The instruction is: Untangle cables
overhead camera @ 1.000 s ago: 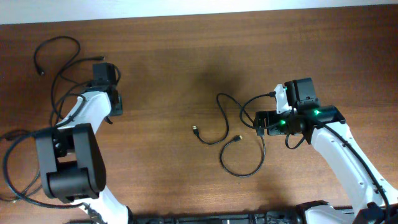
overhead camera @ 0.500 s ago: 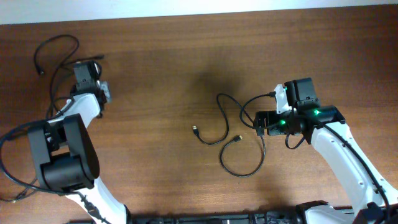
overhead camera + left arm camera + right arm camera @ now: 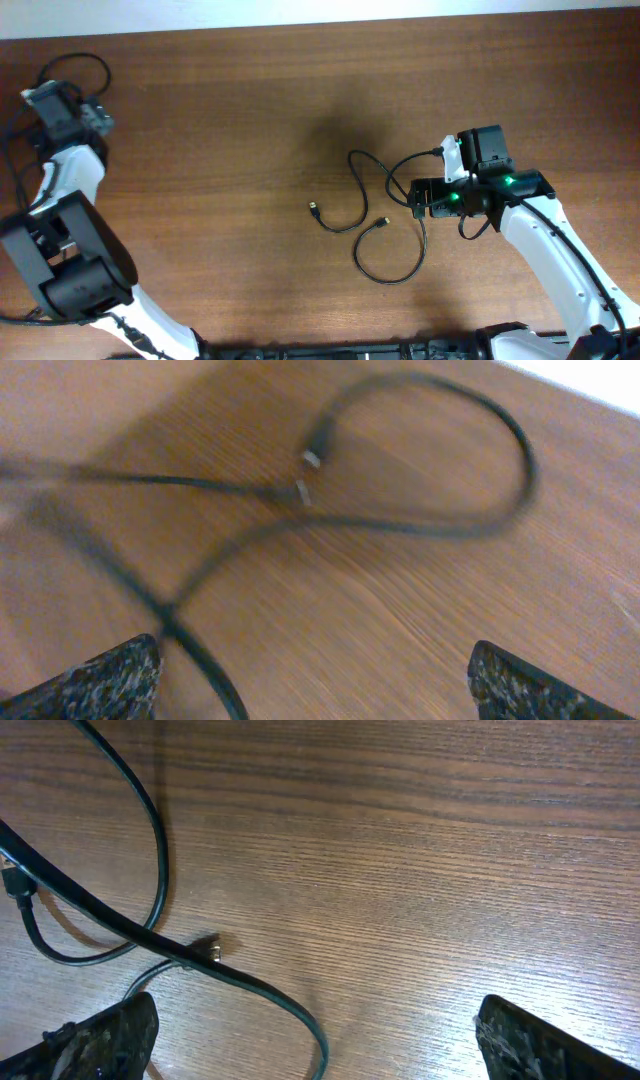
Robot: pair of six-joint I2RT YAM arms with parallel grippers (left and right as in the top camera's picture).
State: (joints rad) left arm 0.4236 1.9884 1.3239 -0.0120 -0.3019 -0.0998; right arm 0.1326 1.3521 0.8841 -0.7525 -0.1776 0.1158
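Brown wooden bench [image 3: 250,120], white wall beyond its far edge. At the far-left corner the left gripper [image 3: 320,682] hangs spread wide and empty over a cable loop [image 3: 523,460]. The right gripper [image 3: 320,1038] is likewise spread and empty over the cables [image 3: 158,840] mid-bench.

The table [image 3: 220,150] lies bare from my left arm [image 3: 70,200] to the cables [image 3: 385,240] at the middle, room enough for either gripper to sweep across. My right gripper [image 3: 315,1045] has one strand [image 3: 150,932] running across the gap between its spread fingers, a plug [image 3: 212,948] just beside it. Ahead of my left gripper [image 3: 320,690], also spread wide, a looped cord [image 3: 430,525] crosses itself right in the path.
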